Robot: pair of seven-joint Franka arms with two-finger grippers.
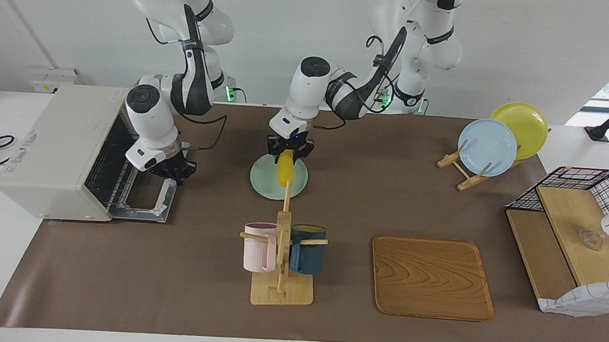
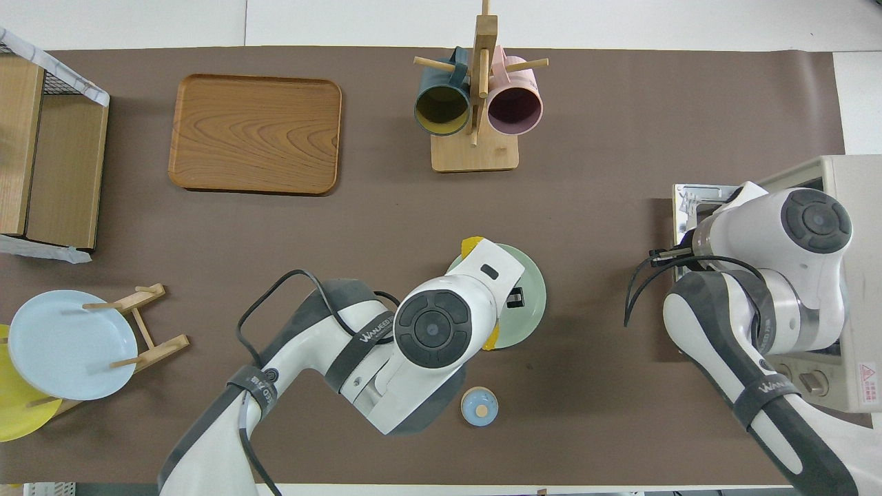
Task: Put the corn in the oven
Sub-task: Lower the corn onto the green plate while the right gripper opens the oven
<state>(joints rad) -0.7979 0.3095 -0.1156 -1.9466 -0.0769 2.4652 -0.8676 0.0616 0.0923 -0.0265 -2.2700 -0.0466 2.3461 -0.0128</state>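
The yellow corn (image 1: 285, 172) is held roughly level in my left gripper (image 1: 287, 157), which is closed on its middle, over the pale green plate (image 1: 266, 182). In the overhead view the left wrist covers most of it; only the two corn tips show at the plate's (image 2: 532, 297) edge. The off-white oven (image 1: 55, 142) stands at the right arm's end of the table, its door (image 1: 146, 203) folded down flat and its wire rack showing. My right gripper (image 1: 171, 172) is shut, low over the door's outer edge.
A wooden mug rack (image 1: 282, 254) with a pink and a dark blue mug stands close to the plate, farther from the robots. A wooden tray (image 1: 432, 276), a plate stand (image 1: 488, 145), a wire shelf (image 1: 570, 229) and a small blue knob (image 2: 479, 405) also lie about.
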